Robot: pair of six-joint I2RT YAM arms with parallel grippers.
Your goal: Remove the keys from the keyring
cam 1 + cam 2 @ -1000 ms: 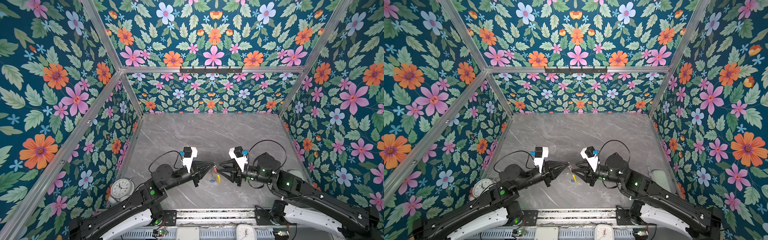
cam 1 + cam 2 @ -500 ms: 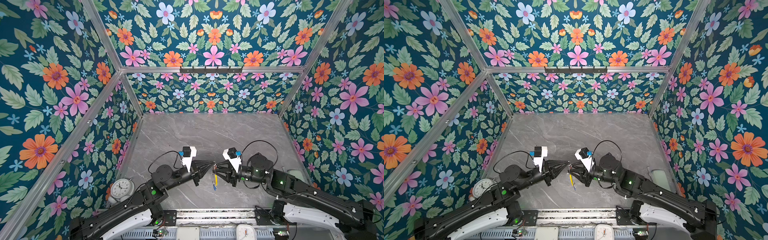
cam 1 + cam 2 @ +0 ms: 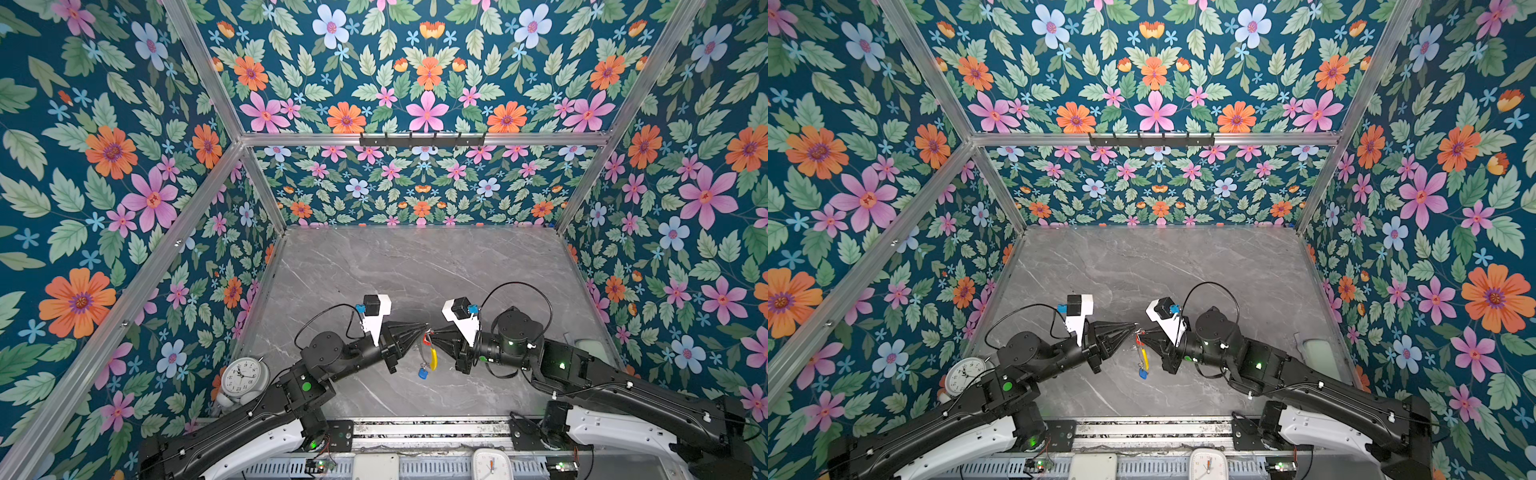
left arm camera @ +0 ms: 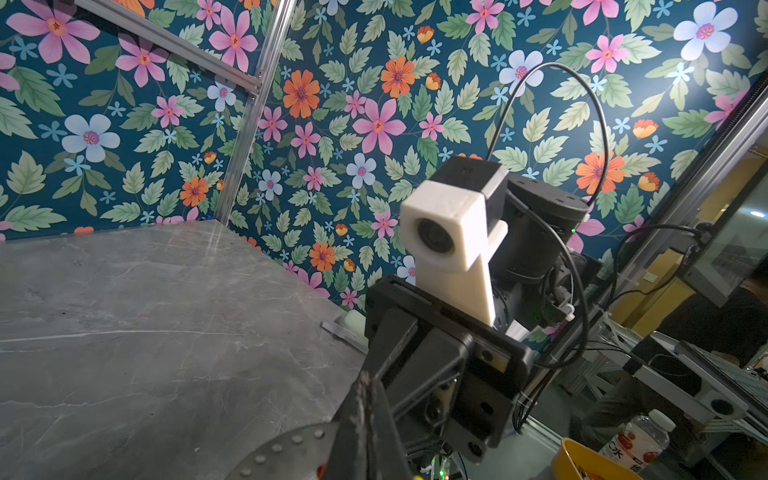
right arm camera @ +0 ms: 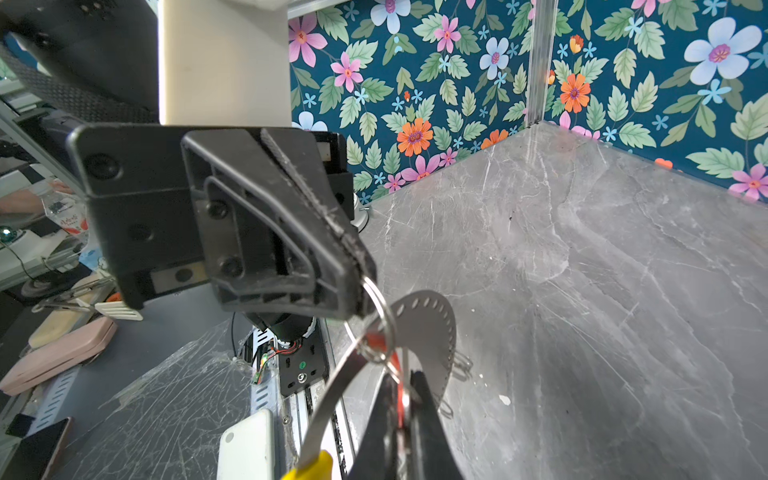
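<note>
Two tight, fully closed pinches suspend the keyring [image 3: 433,360] above the table [image 3: 415,270]: left gripper [image 3: 424,328] on its wire, right gripper [image 3: 432,333] on the red-tagged key [image 3: 426,339], blue-tagged key [image 3: 423,373] dangling; slide the key steadily along the wire.

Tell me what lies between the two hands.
A small silver ring in the left hand and the red tag in the right hand, per the right wrist view.

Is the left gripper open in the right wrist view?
No, the left gripper has its two fingers pressed together, and a thin silver ring sticks out from their tips.
</note>
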